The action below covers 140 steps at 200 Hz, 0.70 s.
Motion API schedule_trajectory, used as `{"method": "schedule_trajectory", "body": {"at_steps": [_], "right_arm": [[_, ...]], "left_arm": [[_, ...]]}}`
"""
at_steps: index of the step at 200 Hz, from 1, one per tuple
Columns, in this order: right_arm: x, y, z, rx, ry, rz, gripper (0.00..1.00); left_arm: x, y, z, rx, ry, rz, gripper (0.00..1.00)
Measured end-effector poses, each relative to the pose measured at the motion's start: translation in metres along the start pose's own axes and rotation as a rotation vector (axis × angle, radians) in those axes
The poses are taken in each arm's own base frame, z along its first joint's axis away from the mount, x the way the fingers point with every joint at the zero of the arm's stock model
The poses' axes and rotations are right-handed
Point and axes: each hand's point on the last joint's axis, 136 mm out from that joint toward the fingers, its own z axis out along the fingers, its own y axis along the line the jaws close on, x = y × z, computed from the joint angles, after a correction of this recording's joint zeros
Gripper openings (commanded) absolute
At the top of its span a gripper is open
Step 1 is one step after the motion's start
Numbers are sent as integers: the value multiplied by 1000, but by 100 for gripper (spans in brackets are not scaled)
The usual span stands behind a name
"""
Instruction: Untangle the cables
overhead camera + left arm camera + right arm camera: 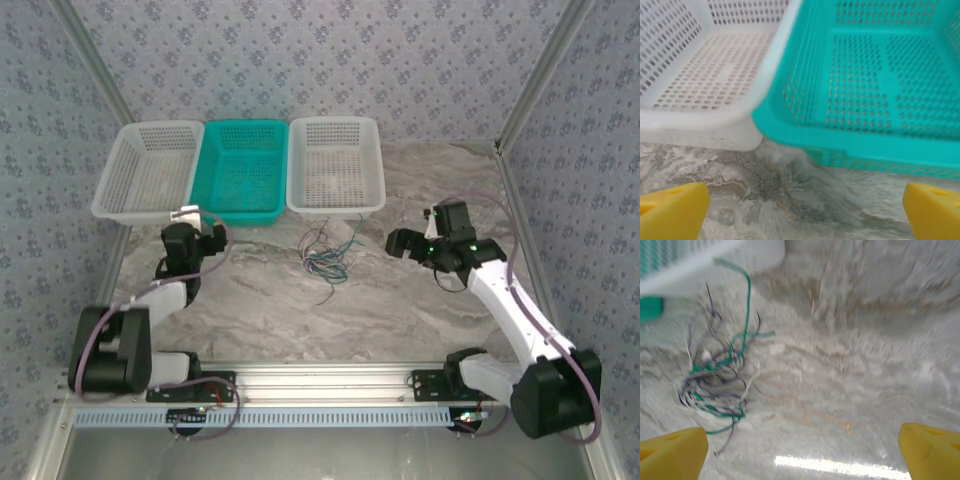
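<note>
Top external view: the cables [325, 255] lie in a loose knot at the centre of the frame, on the marble table [400, 310] just below the right white basket [335, 208]. The right gripper [802, 452] hangs to their right, jaws spread wide and empty. The left gripper [805, 215] faces the teal basket [850, 150], jaws spread too. I'd call this the approach. Next, the right gripper must come down and pinch a single strand.
</note>
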Motion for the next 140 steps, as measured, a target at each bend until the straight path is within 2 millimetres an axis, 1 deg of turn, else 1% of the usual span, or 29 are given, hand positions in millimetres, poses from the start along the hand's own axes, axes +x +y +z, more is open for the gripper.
{"method": "schedule_trajectory", "body": {"at_steps": [14, 27, 38, 48, 62, 81, 92, 101, 109, 119, 140], "right_arm": [[10, 9, 12, 3, 64, -31, 100], [20, 20, 23, -2, 115, -73, 100], [29, 31, 33, -6, 155, -118, 100], [37, 43, 42, -12, 191, -160, 100], [43, 59, 56, -27, 220, -216, 100], [51, 86, 74, -59, 240, -305, 100], [53, 100, 85, -76, 236, -349, 100], [55, 111, 94, -89, 234, -381, 99], [56, 119, 104, -98, 229, -405, 93], [58, 126, 117, -100, 224, -432, 84], [62, 129, 144, -78, 224, -472, 54]], "left_arm": [[-33, -6, -25, 15, -40, -40, 99], [-56, -14, -45, 44, -51, -94, 99], [-65, -24, -60, 80, -32, -146, 99], [-65, -38, -71, 123, 2, -189, 96], [-52, -67, -82, 201, 84, -236, 94], [-16, -113, -92, 293, 248, -270, 91], [5, -131, -92, 314, 334, -294, 90], [20, -141, -91, 315, 397, -324, 90], [31, -150, -90, 320, 442, -350, 90], [41, -159, -90, 327, 485, -374, 89], [54, -175, -92, 353, 560, -404, 86]]}}
